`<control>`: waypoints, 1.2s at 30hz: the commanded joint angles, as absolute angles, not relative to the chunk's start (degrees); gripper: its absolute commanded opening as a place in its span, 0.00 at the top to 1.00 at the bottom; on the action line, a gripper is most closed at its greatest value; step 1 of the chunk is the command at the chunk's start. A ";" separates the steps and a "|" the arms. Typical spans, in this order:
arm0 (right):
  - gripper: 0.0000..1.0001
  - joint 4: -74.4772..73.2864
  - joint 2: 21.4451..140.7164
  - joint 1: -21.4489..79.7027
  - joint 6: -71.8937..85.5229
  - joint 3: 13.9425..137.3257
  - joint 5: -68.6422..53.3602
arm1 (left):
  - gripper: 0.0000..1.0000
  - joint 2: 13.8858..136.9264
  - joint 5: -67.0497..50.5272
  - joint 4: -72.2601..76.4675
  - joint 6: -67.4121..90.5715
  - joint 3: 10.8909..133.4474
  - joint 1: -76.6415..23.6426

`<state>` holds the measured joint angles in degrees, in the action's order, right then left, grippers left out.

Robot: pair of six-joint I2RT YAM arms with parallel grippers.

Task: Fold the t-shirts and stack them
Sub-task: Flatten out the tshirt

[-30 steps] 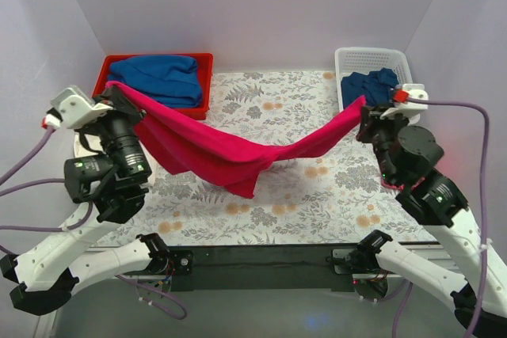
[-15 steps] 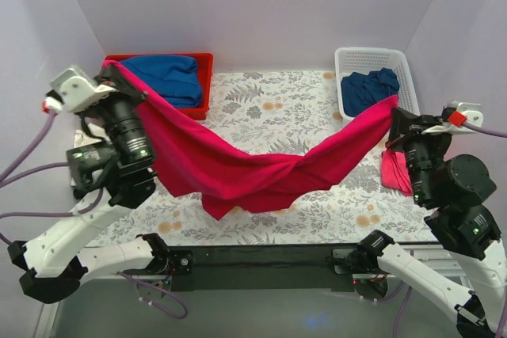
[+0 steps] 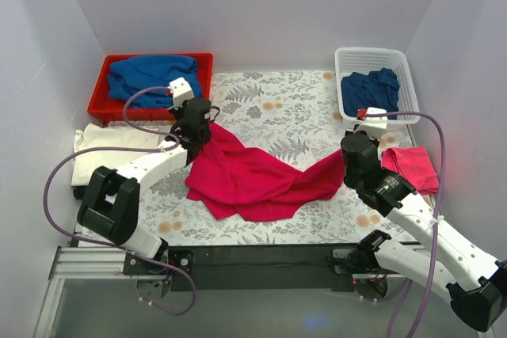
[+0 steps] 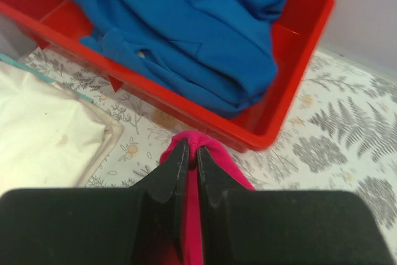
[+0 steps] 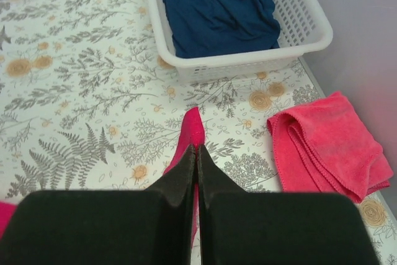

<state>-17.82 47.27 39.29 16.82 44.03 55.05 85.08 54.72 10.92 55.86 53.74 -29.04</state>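
Observation:
The crimson-pink t-shirt (image 3: 252, 180) lies crumpled across the middle of the floral table, stretched between both grippers. My left gripper (image 3: 203, 134) is shut on its left corner (image 4: 200, 142), low over the table in front of the red bin. The right gripper (image 3: 343, 165) is shut on the shirt's right corner, whose pointed tip (image 5: 193, 127) pokes out past the fingers. A folded pink t-shirt (image 3: 412, 168) lies at the right, also seen as the pink t-shirt (image 5: 329, 147) in the right wrist view. A cream t-shirt (image 3: 107, 152) lies at the left.
A red bin (image 3: 204, 85) at the back left holds a blue t-shirt (image 3: 154, 77). A white basket (image 3: 372, 57) at the back right holds a dark blue shirt (image 3: 370, 87). Grey walls close in the table on three sides.
Both arms have come down, the left one also inward. The crimson-pink shirt, held stretched in the air before, now rests on the table with both corners still gripped.

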 commanded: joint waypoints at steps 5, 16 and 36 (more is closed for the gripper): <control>0.99 -11.25 47.46 38.32 18.81 44.56 58.98 | 1.00 95.34 38.69 10.81 64.96 67.22 -17.33; 0.99 -11.25 48.25 38.14 20.30 42.45 56.16 | 1.00 112.40 16.71 11.16 62.14 82.00 -16.52; 0.99 -11.25 51.94 38.14 24.78 39.64 49.75 | 0.12 90.54 23.30 -4.47 72.23 60.67 -16.61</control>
<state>-13.32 51.51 38.26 22.52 40.16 50.41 95.64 21.82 5.08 64.73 68.14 -16.47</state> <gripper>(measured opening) 0.020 0.887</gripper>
